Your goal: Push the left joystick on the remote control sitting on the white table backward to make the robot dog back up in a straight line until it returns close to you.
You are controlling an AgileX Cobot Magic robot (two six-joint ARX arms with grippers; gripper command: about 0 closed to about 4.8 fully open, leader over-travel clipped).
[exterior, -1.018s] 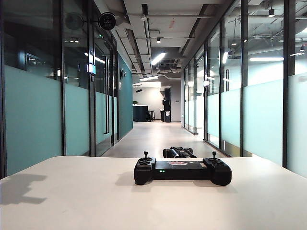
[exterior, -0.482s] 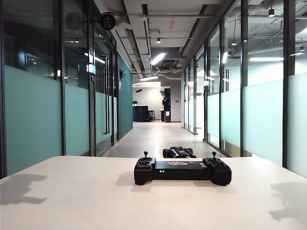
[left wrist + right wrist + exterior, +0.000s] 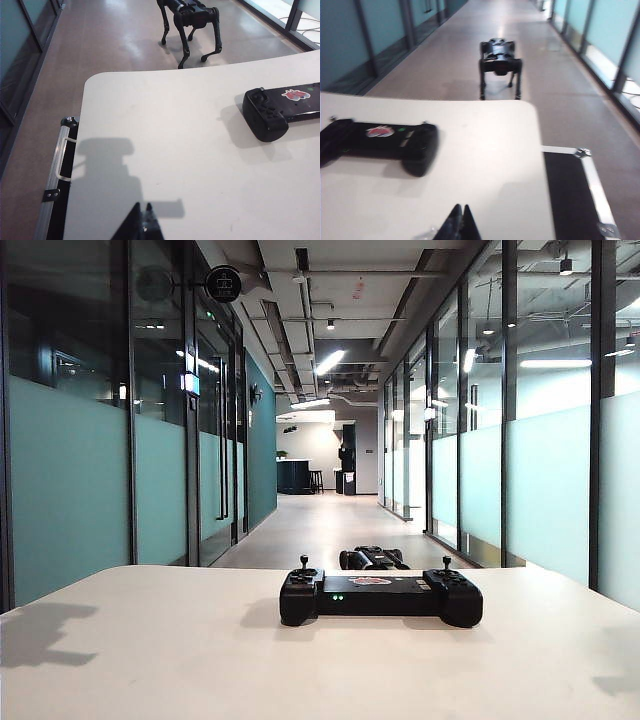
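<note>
The black remote control (image 3: 380, 597) lies across the middle of the white table (image 3: 180, 660), green lights facing me. Its left joystick (image 3: 304, 562) stands upright and untouched; the right stick (image 3: 446, 563) matches it. The robot dog (image 3: 372, 558) stands on the corridor floor just beyond the table's far edge. Neither gripper shows in the exterior view. My left gripper (image 3: 142, 207) is shut and empty over the near left of the table, well short of the remote control (image 3: 267, 117). My right gripper (image 3: 460, 209) is shut and empty, near the table's right side, apart from the remote control (image 3: 385, 140).
The robot dog (image 3: 192, 20) (image 3: 499, 62) faces down a long corridor with glass walls on both sides. A black case with an aluminium edge (image 3: 55, 170) (image 3: 575, 195) sits below the table on either side. An arm's shadow (image 3: 45, 630) falls on the table's left.
A faint shadow of the right arm came onto the table's near right corner, then slid right, partly out of view. The remote control, robot dog and left shadow have not moved.
</note>
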